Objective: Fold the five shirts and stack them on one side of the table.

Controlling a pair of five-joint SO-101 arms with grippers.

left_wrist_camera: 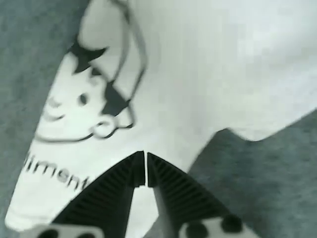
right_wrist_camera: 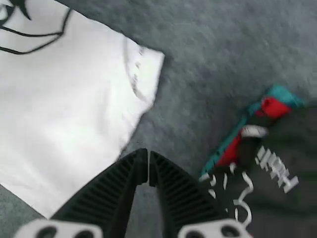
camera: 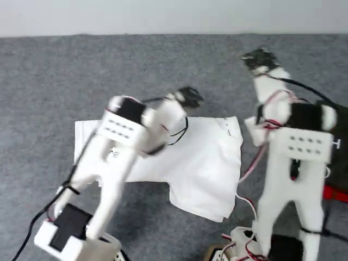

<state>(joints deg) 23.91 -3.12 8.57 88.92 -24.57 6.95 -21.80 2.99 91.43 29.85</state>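
Observation:
A white shirt (camera: 206,163) with a black cartoon print lies partly folded in the middle of the grey table. My left gripper (camera: 187,98) hovers over the shirt's middle. In the left wrist view the left gripper (left_wrist_camera: 146,161) is shut with nothing between its fingers, above the printed part of the white shirt (left_wrist_camera: 213,69). My right gripper (camera: 260,60) is raised over the far right of the table. The right wrist view has the right gripper (right_wrist_camera: 148,158) shut and empty above bare table beside the white shirt (right_wrist_camera: 64,104).
A dark shirt (camera: 341,152) with red and teal parts lies at the table's right edge, and in the right wrist view the dark shirt (right_wrist_camera: 282,178) is near the white one. Grey table (camera: 81,70) lies bare at the back and left.

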